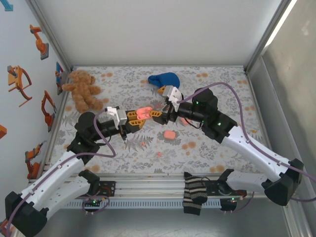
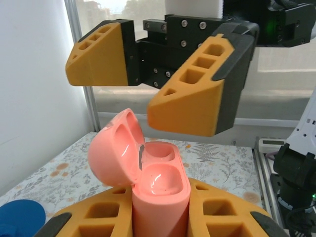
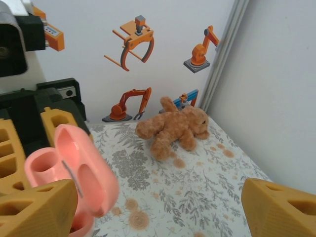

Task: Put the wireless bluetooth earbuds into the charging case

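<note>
**Above the table's middle, an open case is waiting while the earbuds are lying below it**

Over the floral table [image 1: 222, 148], the left gripper [image 1: 142, 115] is clamping the charging case [image 2: 158, 182] upright between its closed fingers. The lid [image 2: 116, 148] is hanging flipped back, and both wells are showing empty. The right gripper [image 1: 158, 113] is facing it from just beside, with its jaws standing wide and nothing between them.

The earbuds [image 1: 143, 143] are resting on the cloth as tiny pink nubs. One is lying almost straight under the held case, and another [image 1: 159, 154] is sitting a little further toward the arm bases. Both are lying lower than the right fingers and on their near side, slightly to the robot's left. They are too small for their long axis to be read.

A rounded pink block [image 1: 169, 134] is sitting on the cloth near them, and it could be mistaken for the target. Since the left arm is occupied, the empty right gripper is probably the one that will be descending and drawing back toward the nubs.
</note>
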Controlling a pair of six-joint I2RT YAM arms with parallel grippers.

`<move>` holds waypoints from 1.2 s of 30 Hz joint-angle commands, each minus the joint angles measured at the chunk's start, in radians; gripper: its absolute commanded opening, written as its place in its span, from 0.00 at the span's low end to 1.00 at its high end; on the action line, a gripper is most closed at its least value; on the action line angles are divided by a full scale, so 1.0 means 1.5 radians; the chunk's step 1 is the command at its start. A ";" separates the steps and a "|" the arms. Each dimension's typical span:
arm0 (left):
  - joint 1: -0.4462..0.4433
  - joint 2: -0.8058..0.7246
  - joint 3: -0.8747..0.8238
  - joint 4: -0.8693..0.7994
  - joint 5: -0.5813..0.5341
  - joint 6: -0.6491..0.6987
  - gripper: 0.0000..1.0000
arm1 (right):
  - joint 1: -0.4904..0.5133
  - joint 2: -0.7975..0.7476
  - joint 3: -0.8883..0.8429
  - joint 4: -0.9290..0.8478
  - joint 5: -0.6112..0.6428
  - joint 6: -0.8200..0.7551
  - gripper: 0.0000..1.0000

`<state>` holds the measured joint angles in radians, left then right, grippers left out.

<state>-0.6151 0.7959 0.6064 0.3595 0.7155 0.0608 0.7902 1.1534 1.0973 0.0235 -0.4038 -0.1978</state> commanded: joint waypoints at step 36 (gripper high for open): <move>-0.004 -0.240 0.015 -0.369 -0.287 0.006 0.00 | -0.003 0.079 -0.022 -0.177 0.101 0.363 0.76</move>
<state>-0.6159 0.4721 0.5945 -0.1211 0.3199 0.0818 0.7883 1.2461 1.0424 -0.2184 -0.2119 0.2153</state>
